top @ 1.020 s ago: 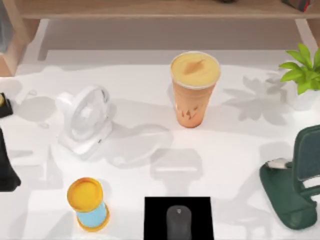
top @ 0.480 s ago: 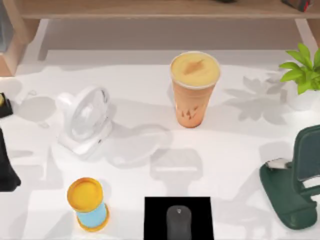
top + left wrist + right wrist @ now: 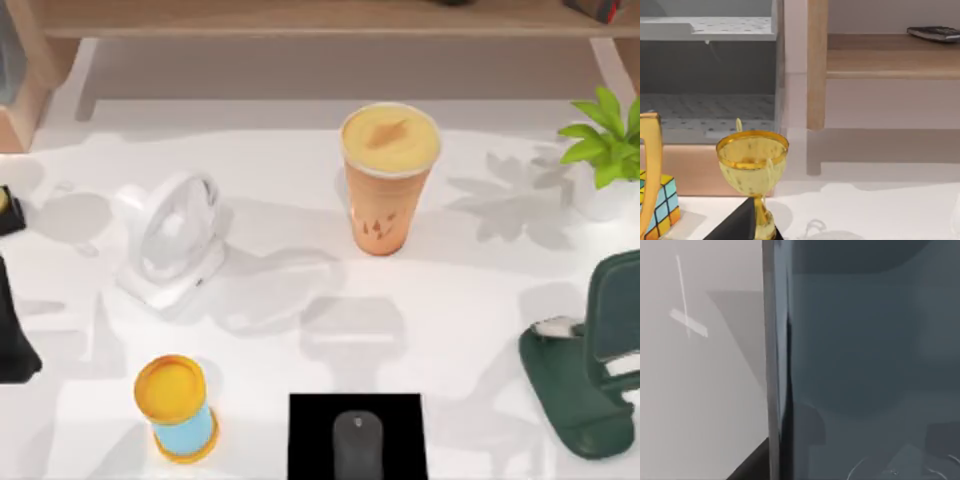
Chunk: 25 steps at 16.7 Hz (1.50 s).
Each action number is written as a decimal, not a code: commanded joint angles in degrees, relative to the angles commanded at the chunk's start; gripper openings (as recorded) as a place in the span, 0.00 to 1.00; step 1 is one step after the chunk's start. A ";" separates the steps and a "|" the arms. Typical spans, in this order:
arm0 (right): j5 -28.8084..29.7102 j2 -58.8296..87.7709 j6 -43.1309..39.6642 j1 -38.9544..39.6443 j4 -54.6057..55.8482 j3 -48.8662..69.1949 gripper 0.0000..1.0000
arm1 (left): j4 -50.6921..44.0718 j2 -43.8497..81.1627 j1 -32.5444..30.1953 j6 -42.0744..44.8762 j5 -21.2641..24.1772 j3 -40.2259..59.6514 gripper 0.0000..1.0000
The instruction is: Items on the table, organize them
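The tall orange drink cup (image 3: 388, 180) with its domed yellow-orange lid stands upright at the back middle of the white table (image 3: 480, 290). The small dark grey mouse (image 3: 357, 443) lies on a black square mat (image 3: 310, 430) at the front edge. A flat grey-blue slab (image 3: 865, 365) stands very close in the right wrist view, its dark edge upright against the pale surface. A black fingertip shows at the bottom of each wrist view. A dark shape (image 3: 12, 330) sits at the table's left edge; I cannot tell what it is.
A white desk fan (image 3: 170, 240) lies at the left. A yellow-and-blue hourglass (image 3: 177, 408) stands front left. A dark green stand (image 3: 585, 375) is at the right, a potted plant (image 3: 605, 135) back right. A gold trophy (image 3: 753, 160), a colour cube (image 3: 660, 207) and wooden shelves (image 3: 890, 55) appear in the left wrist view.
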 joint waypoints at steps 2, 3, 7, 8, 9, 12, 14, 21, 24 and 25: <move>1.57 -1.86 1.82 0.85 -1.07 0.31 0.00 | 0.00 0.00 0.00 0.00 0.00 0.00 1.00; 2.96 -3.70 3.61 1.96 -1.94 0.40 0.00 | 0.00 0.00 0.00 0.00 0.00 0.00 1.00; 11.17 -16.29 14.80 12.15 -5.52 0.22 0.00 | 0.00 0.00 0.00 0.00 0.00 0.00 1.00; 13.67 -20.33 18.21 16.16 -6.02 0.20 0.00 | 0.00 0.00 0.00 0.00 0.00 0.00 1.00; 16.25 -24.53 21.79 20.70 -6.21 0.23 0.00 | 0.00 0.00 0.00 0.00 0.00 0.00 1.00; 23.51 -36.55 32.50 36.45 -4.29 0.00 0.00 | 0.00 0.00 0.00 0.00 0.00 0.00 1.00; 26.87 -42.94 38.61 46.67 -1.19 -1.11 0.00 | 0.00 0.00 0.00 0.00 0.00 0.00 1.00; 31.38 -51.63 48.55 64.65 10.48 -4.89 0.00 | 0.00 0.00 0.00 0.00 0.00 0.00 1.00; 31.42 -51.71 48.64 64.82 10.65 -4.94 0.00 | 0.00 0.00 0.00 0.00 0.00 0.00 1.00; 31.29 -51.51 48.67 64.65 10.52 -4.71 0.00 | 0.00 0.00 0.00 0.00 0.00 0.00 1.00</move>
